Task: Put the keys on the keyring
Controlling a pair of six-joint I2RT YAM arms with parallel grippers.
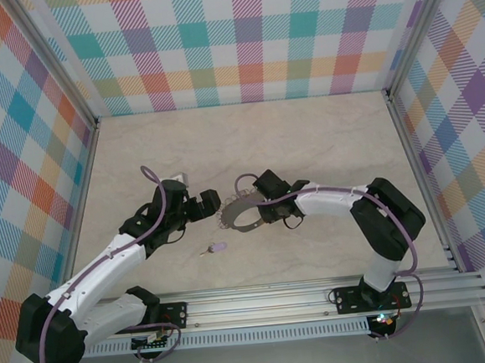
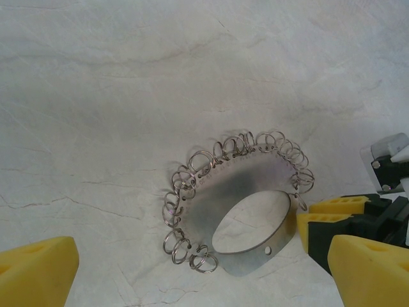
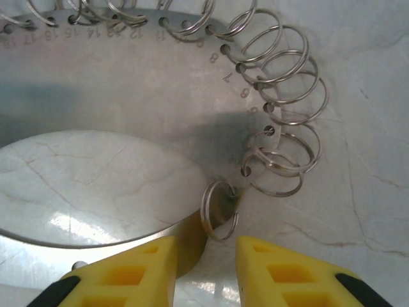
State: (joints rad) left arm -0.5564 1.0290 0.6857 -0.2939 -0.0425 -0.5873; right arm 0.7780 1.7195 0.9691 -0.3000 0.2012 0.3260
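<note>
Large grey metal hoop keyring (image 1: 241, 218) fringed with silvery loops: on pale marble bench (image 1: 307, 143), between tools. Left tool (image 1: 211, 203): released wide. Right tool (image 3: 206, 256): narrowly parted astride hoop rim. Tiny lilac-headed key (image 1: 217, 248): on bench near hoop, apart.

The large grey loop-fringed metal keyring (image 3: 128, 83) is running past the right wrist view's top and left edges; near it in the top external view, the tiny lilac-headed key (image 1: 217, 248) is looking too small for detail.

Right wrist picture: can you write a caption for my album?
The right tool poised at the rim of the keyring, by one small silvery loop.
</note>
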